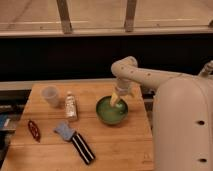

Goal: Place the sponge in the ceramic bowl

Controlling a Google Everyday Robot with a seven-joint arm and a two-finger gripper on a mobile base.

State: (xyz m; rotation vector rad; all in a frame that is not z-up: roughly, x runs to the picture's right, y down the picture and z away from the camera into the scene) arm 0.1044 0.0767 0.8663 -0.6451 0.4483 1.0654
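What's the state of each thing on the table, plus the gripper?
gripper: open, empty, over the ceramic bowl
ceramic bowl: upright, no sponge inside
sponge: flat on the table, next to the black strap
cup: upright
white tube: lying flat
black strap: lying flat

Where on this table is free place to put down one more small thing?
Free: the front right of the table, between strap and ceramic bowl; also the back strip between cup and bowl. Crowded: the left, around tube and sponge. The tool hangs over the bowl.
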